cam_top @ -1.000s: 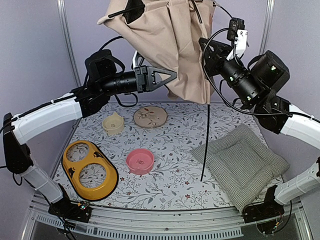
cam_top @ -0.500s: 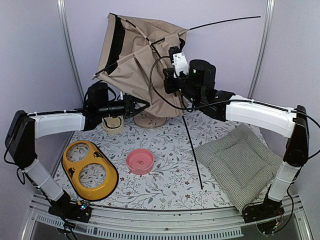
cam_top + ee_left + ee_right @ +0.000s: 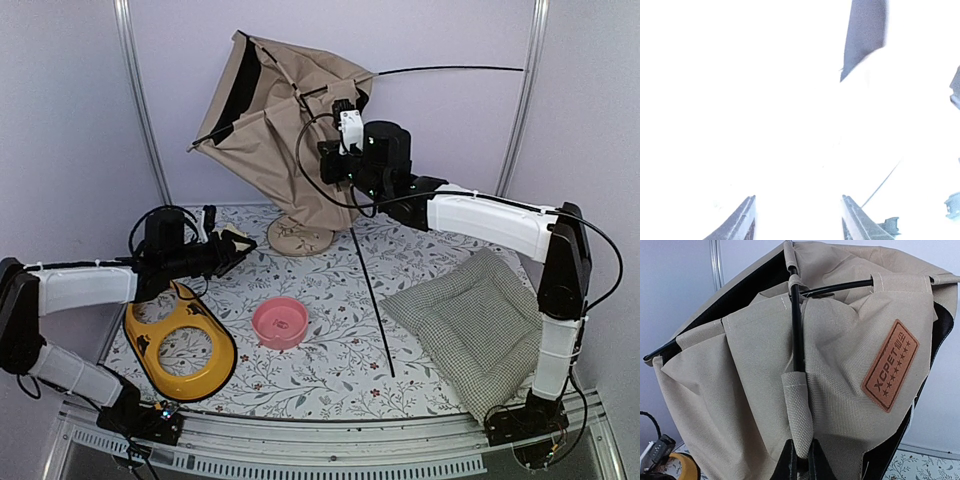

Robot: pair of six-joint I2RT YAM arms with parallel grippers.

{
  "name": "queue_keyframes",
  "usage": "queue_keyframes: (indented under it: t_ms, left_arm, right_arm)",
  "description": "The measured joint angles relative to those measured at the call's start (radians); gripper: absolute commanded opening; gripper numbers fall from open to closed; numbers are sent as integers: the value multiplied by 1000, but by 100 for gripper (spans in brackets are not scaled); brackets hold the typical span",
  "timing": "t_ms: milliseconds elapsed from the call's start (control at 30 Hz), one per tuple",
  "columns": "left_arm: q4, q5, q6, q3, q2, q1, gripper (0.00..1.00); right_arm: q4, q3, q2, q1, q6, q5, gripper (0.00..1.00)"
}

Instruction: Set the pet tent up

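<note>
While the right gripper (image 3: 800,455) pinches the beige pole sleeve (image 3: 797,410) of the pet tent (image 3: 265,130), raised over the table's (image 3: 330,330) twelve o'clock edge, the left gripper (image 3: 237,246) hangs spread and empty toward nine o'clock.

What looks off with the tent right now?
The pet tent hangs crumpled and tilted at the back, pinched by the right gripper. One loose pole juts right; a second pole slants down to the table. The left wrist view is washed out.
</note>
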Motion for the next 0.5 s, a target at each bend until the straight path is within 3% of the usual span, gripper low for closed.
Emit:
queue_keyframes:
  t_ms: [267, 500]
  left_arm:
    - [-27, -214, 117, 14, -228, -235, 55]
    - [-36, -345, 195, 146, -170, -367, 55]
  right_arm:
    - [5, 5, 3, -2, 18, -37, 0]
    - [6, 10, 3, -8, 46, -86, 0]
